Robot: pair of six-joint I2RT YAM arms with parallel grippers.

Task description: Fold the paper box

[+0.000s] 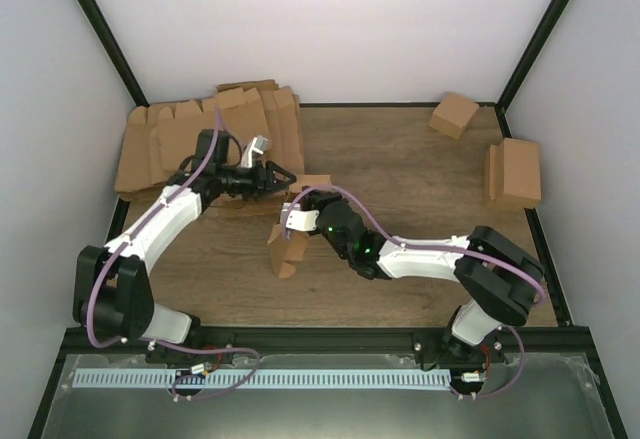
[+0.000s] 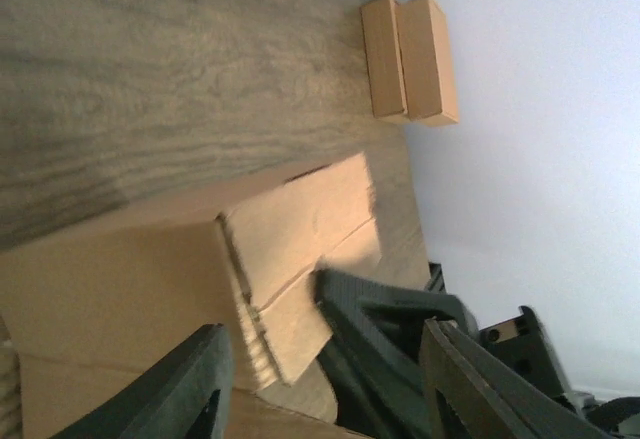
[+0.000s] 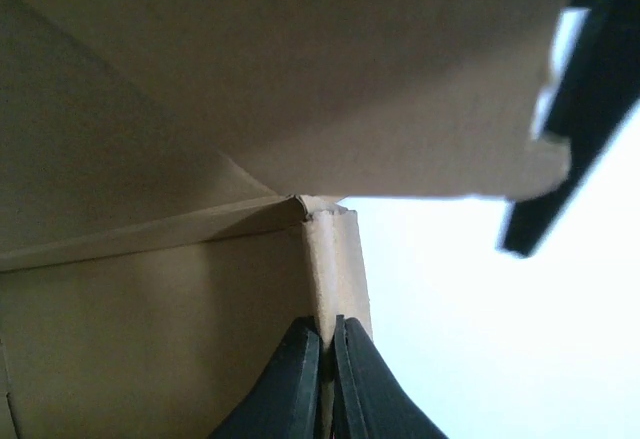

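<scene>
The paper box (image 1: 287, 249) is a partly folded brown cardboard sheet, held up off the table between the two arms. My right gripper (image 1: 293, 216) is shut on it. The right wrist view shows the right gripper (image 3: 325, 344) pinching a thin upright wall edge of the paper box (image 3: 300, 79), with panels spreading above and to the left. My left gripper (image 1: 283, 175) sits just left of the sheet's upper flap. In the left wrist view the left gripper (image 2: 330, 394) stands open, with a flap of the paper box (image 2: 290, 249) and the right arm's dark finger between its jaws.
A pile of flat brown blanks (image 1: 200, 134) lies at the back left, under the left arm. A small cube-like box (image 1: 453, 114) sits at the back right. Two folded boxes (image 1: 515, 172) stand by the right wall and also show as folded boxes (image 2: 410, 59) in the left wrist view.
</scene>
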